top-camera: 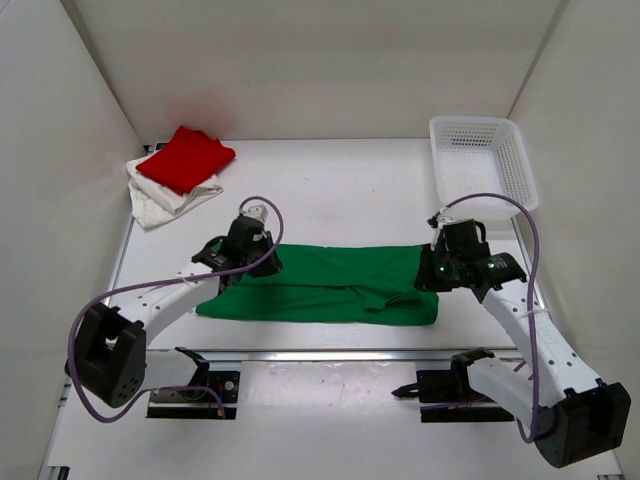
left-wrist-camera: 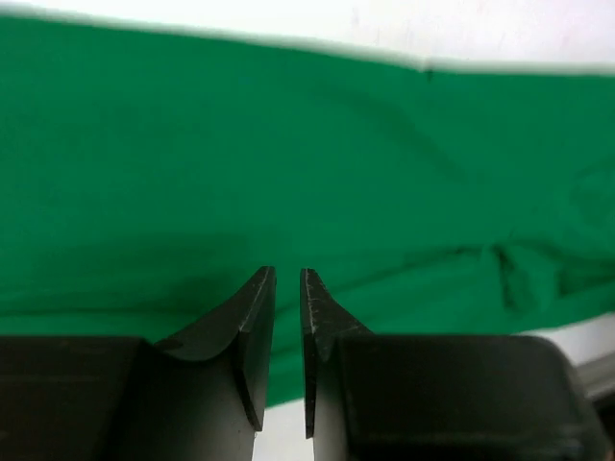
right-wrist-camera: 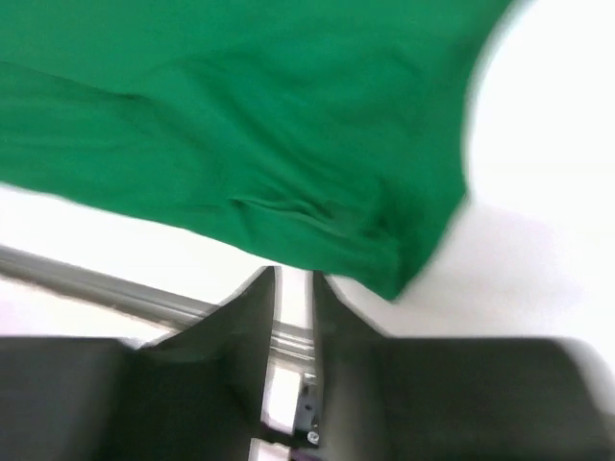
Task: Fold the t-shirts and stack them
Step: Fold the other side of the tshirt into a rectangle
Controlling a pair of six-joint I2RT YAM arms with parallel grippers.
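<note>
Left gripper (left-wrist-camera: pixel 286 274) hangs barely parted, empty, over the green t-shirt (top-camera: pixel 330 285). Right gripper (right-wrist-camera: pixel 294 277) likewise, empty, at its right end.

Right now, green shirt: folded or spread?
Partly folded: the green t-shirt lies as a long strip, a layer edge running along it; not yet compact.

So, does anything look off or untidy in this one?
At the far left, the red t-shirt lies skewed on the off-white t-shirt, whose crumpled edges stick out. The green t-shirt has a wrinkled fold near its right end.
</note>
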